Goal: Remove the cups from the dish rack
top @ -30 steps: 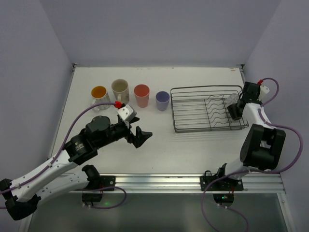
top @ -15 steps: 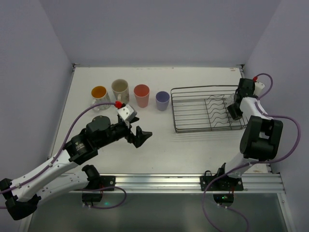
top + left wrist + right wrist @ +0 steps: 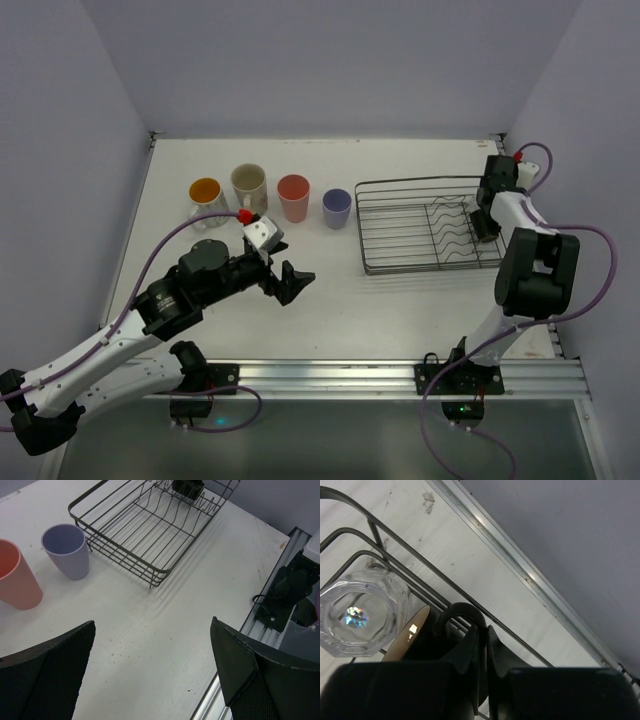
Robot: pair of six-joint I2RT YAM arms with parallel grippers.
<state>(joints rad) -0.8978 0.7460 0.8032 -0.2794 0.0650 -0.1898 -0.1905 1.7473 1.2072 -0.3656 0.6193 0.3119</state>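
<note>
The orange cup (image 3: 205,190) stands upright at the far left of the table (image 3: 400,310). Just to its right is the cream mug (image 3: 248,183), then the salmon cup (image 3: 293,196), then the lavender cup (image 3: 337,208). The four make a loose row, each a little apart from the next, and all stand outside the rack.

The left gripper (image 3: 290,283) hangs over bare table in front of that row, nearest the salmon cup. Its jaws stand wide apart with nothing between them. Its wrist view looks past both fingers at the salmon and lavender cups and the near corner of the rack.

The rack (image 3: 395,225) sits to the right of the lavender cup, apart from it. Its left part holds only wire. The wavy dividers run across its right part.

The last two cups are at the rack's far right end. The right wrist view shows the glass (image 3: 355,615) resting against the wires. The brown cup (image 3: 412,632) lies just beside it, its pale inside showing.

The right gripper (image 3: 482,640) reaches into that end of the rack. Its fingers are pressed together, pinching the brown cup's dark loop handle. Whether the cup is off the wires cannot be told.
</note>
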